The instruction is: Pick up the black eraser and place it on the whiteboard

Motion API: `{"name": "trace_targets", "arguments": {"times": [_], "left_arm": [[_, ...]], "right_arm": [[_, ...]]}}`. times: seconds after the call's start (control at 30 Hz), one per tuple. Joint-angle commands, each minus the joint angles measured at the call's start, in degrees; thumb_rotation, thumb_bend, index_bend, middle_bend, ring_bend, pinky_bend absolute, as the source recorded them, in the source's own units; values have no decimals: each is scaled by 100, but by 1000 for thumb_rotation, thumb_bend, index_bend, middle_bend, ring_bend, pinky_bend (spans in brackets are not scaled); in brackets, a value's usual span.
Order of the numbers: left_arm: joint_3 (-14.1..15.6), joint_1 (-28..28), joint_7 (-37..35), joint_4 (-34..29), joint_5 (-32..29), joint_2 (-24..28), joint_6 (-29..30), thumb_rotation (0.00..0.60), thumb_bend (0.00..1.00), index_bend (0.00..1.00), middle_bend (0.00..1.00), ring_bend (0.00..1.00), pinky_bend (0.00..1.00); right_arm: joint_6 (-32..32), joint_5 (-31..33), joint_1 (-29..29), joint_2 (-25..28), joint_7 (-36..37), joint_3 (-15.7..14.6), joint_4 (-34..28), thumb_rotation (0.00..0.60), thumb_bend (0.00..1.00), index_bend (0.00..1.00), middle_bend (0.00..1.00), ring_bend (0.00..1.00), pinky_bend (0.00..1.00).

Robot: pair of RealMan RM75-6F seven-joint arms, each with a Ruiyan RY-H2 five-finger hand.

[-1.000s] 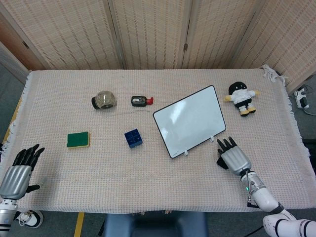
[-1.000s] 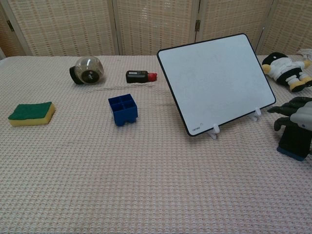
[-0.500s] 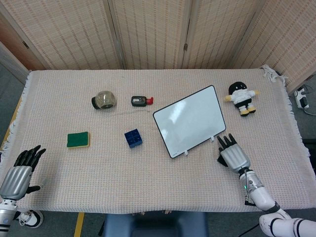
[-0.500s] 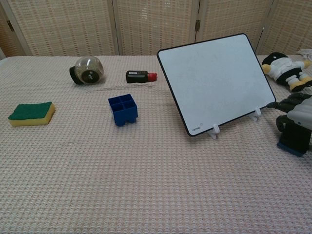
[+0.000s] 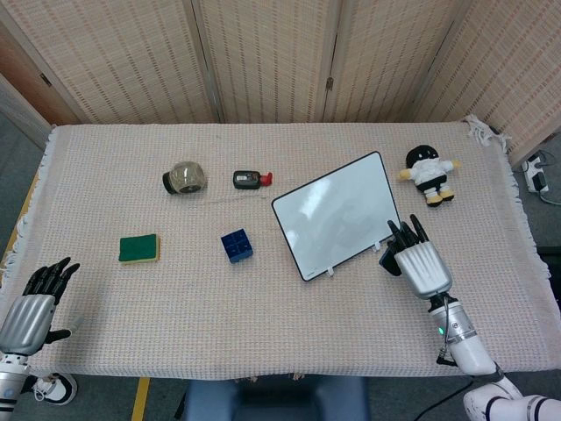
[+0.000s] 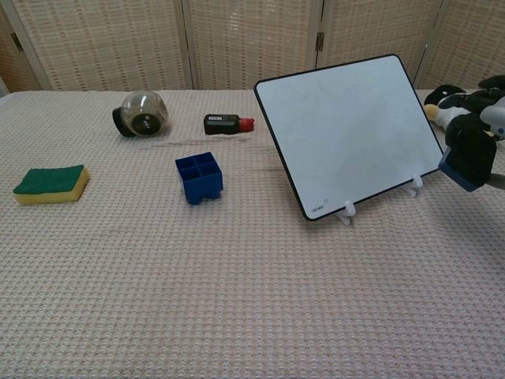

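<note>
The right hand (image 5: 419,265) holds the black eraser (image 6: 469,158) off the counter (image 5: 289,324), its fingers (image 5: 406,234) clasped over the eraser's top. In the chest view the eraser hangs below those fingers, tilted, its blue underside facing down and toward the camera. From above, only a dark corner of it shows at the thumb side of the hand.

The whiteboard (image 5: 337,215) stands propped on its small white feet, leaning back, just ahead of and beside the right fingertips. The eraser is near the board's lower right corner; whether it touches the frame cannot be told. Beyond the fingers, a little past the board's far right corner, sits a black-and-white plush doll (image 5: 428,174).

The left hand (image 5: 33,305) hovers at the near left edge of the counter, holding nothing, fingers apart and stretched forward. To the right of them lies a green and yellow sponge (image 5: 139,248); farther on lie a round jar on its side (image 5: 184,177) and a small black device with a red end (image 5: 252,179). A blue compartmented block (image 5: 237,245) stands between the sponge and the whiteboard.
</note>
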Motion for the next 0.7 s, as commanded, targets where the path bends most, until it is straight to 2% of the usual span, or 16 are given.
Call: {"name": "trace_targets", "arguments": {"times": [0.03,0.2,0.3,0.5,0.63,0.7], "left_arm": [[-10,-11,19,15,-8,-21,-5,600,340,0,4,36,41],[-17,-29,-27,35,-39,-21,-46,600,340,2,3,36,36],[-5,-35,-148,34,-25,17,-68,600,340,5,4,36,35],[6,-23,-304,76,-31,79,-72,600,340,7,4,36,34],[4,-35,-363,108,-59,85,-111,600,340,2,5,33,35],[5,-38,-377,114,-56,83,-116,600,340,0,5,33,35]], "right_arm": [[-41,115,167,-501,-17,281,394,600,334,621,122,142,0],[-224,174,507,-1153,-195,507,980,600,334,621,121,138,0],[-274,171,697,-1481,-285,625,1246,600,334,619,103,104,0],[59,-123,826,-1910,76,722,1647,600,334,599,88,80,0],[136,-157,840,-2086,151,726,1936,600,334,548,79,71,0],[124,-149,845,-2141,182,723,2051,600,334,476,57,63,0]]}}
